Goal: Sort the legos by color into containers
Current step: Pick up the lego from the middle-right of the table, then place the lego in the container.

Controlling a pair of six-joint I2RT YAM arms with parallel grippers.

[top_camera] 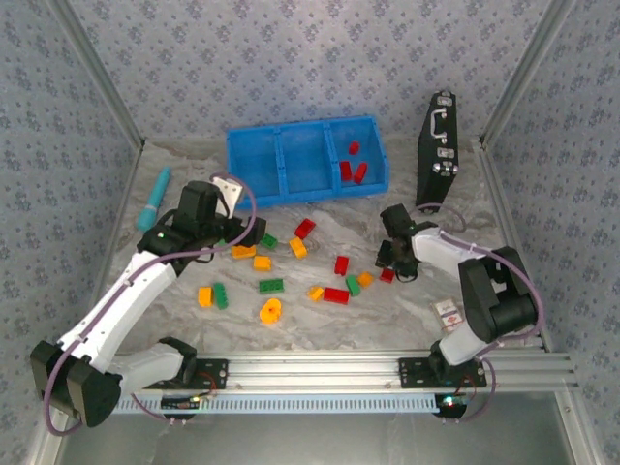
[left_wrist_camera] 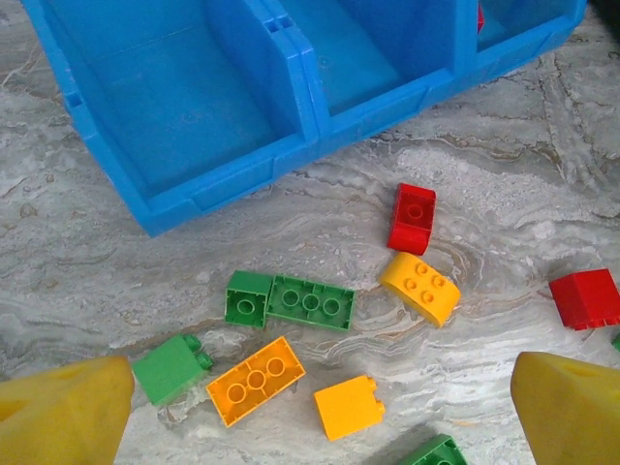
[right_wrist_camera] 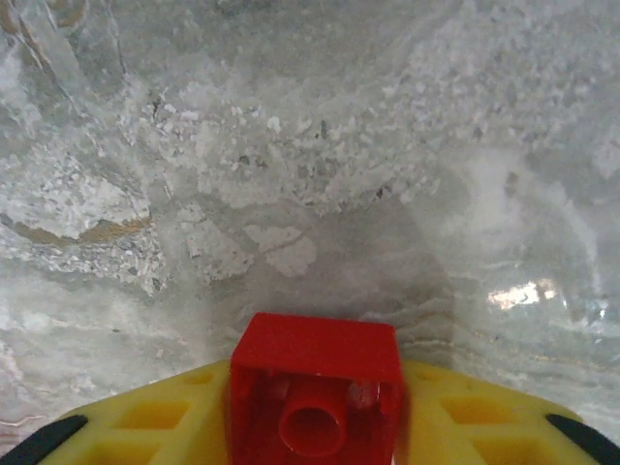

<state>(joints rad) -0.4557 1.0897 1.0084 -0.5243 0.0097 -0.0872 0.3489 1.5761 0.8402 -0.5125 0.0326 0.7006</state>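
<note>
Red brick [right_wrist_camera: 315, 383], that's what the R fingers [right_wrist_camera: 145, 426] have got: pinched tight btwn them, hollow underside facing the wrist cam, down low at the bench [top_camera: 368, 320], right of the loose bricks [top_camera: 271, 286].

L fingers [left_wrist_camera: 58, 412]?

Spread wide, nothing in 'em, hanging over a green, orange & red scatter [left_wrist_camera: 310, 302] just short of the blue tray [top_camera: 254, 160].

Anything in the tray?

Three red ones [top_camera: 351, 167] in its right-hand compartment. Loose bricks lie on the bench in front of it, approx. midway btwn the two arms. Can't tell if the pinched one is off the surface. Black case [top_camera: 438, 145] stands right of the tray, teal tool [top_camera: 153, 199] left.
</note>
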